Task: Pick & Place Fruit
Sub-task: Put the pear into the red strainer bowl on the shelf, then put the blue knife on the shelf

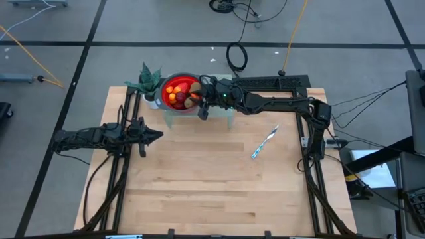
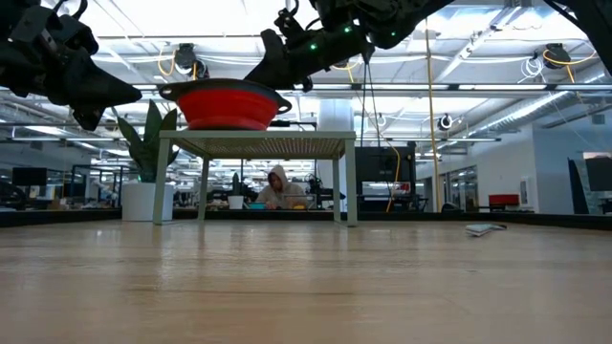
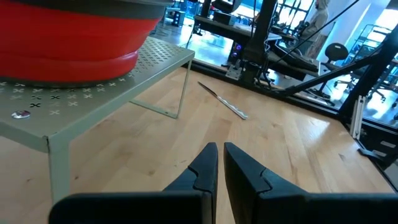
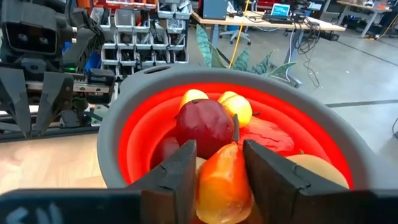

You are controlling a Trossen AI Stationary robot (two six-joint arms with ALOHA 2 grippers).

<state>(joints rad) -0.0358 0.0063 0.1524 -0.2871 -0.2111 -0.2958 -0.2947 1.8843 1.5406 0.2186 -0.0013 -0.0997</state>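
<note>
- Planks of pale wood make up the desk, smooth and bare across its near half, with dark frame rails along both sides.
- Blue-and-white stick, slim, lies flat on the desk toward the right side, well apart from everything else.
- Left gripper hangs above the desk's left side, its dark fingers clenched together on nothing.
- Small rack of pale green perforated metal stands on thin legs at the desk's far edge.
- Red bowl with a grey rim sits on the rack; it looks soft and ribbed.
- Fruit lies heaped inside the bowl: a dark red round piece, yellow-orange pieces behind it, a tan one at the side.
- Right gripper reaches over the bowl, its fingers on either side of a glossy orange oval fruit and touching it, just above the heap.
- Potted plant with pointed green leaves stands just left of the bowl.
- Beyond the desk, a grey floor with dark lines and loose cables; level across, a bright workshop with benches, and a seated person far back.
</note>
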